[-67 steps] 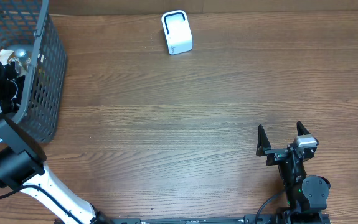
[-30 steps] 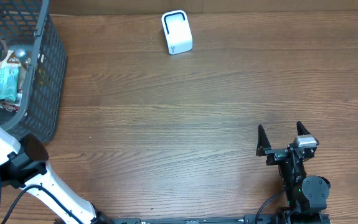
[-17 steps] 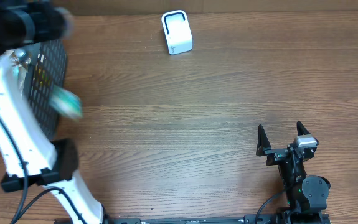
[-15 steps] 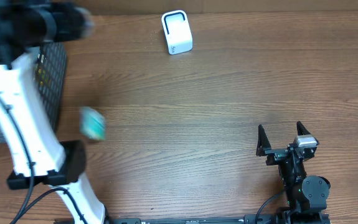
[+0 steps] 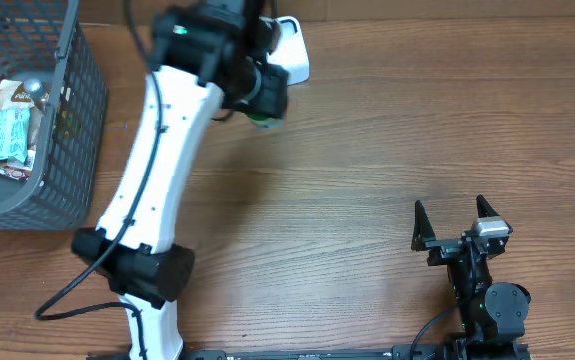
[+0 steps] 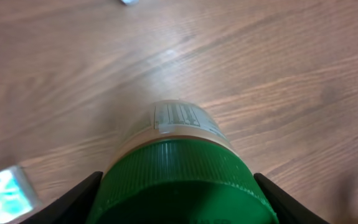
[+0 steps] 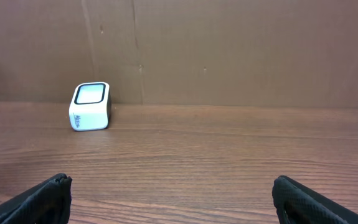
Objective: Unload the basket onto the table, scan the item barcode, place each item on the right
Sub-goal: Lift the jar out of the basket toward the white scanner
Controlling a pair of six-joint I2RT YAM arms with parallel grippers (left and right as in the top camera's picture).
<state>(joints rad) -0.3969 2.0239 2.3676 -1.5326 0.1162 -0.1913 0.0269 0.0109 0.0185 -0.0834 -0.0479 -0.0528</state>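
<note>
My left gripper (image 5: 263,100) hangs over the back middle of the table, shut on a jar with a ribbed green lid (image 6: 182,180) and a pale printed label (image 6: 180,118). In the overhead view only a green edge of the jar (image 5: 264,119) shows under the wrist. The white scanner (image 5: 295,50) stands just behind and to the right of it, partly covered by the arm. It shows whole in the right wrist view as the scanner (image 7: 91,106). Near the front right, my right gripper (image 5: 457,226) stands open and empty over bare wood.
A dark mesh basket (image 5: 79,95) at the far left holds a teal packet (image 5: 11,136) and other wrapped items. A blurred teal-and-white thing (image 6: 3,194) lies on the table at the lower left of the left wrist view. A brown wall (image 7: 228,50) backs the table.
My left arm has swung from the basket at the far left across to the back middle, beside the scanner, carrying the jar. The right arm has not moved.
</note>
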